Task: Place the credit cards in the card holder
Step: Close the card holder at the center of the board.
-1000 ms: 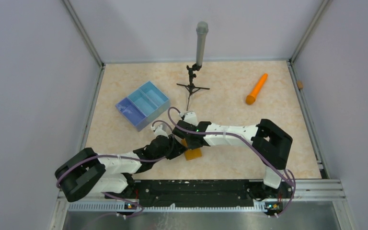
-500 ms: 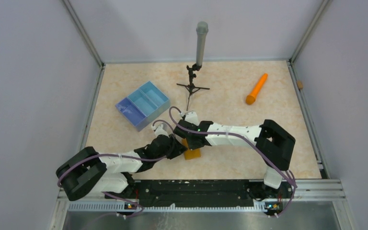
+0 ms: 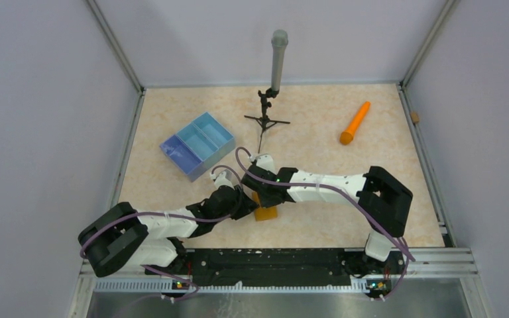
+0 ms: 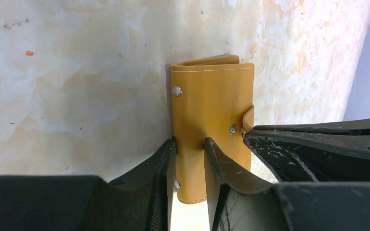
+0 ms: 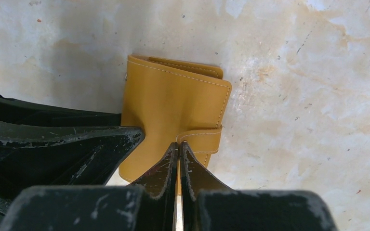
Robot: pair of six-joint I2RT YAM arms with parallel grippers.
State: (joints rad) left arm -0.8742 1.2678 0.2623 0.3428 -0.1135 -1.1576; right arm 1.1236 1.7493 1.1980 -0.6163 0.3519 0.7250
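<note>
The mustard card holder (image 3: 267,213) lies folded shut on the table near the front edge, between my two grippers. In the left wrist view the card holder (image 4: 212,101) has its left part between my left gripper's (image 4: 189,143) fingers, one at its left edge and the other resting on top of it. My right gripper (image 5: 178,144) is shut, its tips pinching the end of the snap tab (image 5: 202,137); the tab is lifted off its stud (image 4: 232,129). Seen from above, the left gripper (image 3: 244,202) and right gripper (image 3: 260,197) meet over the holder. No credit cards are in view.
A blue divided tray (image 3: 197,144) sits at the back left. A grey cylinder on a black tripod stand (image 3: 275,79) rises at the back centre. An orange cone-shaped stick (image 3: 355,123) lies at the back right. The frame rail (image 3: 272,258) runs along the near edge.
My right gripper's fingers have come together at the snap tab. The left gripper's fingers have narrowed a little on the holder. The right arm's elbow drifted slightly right.
</note>
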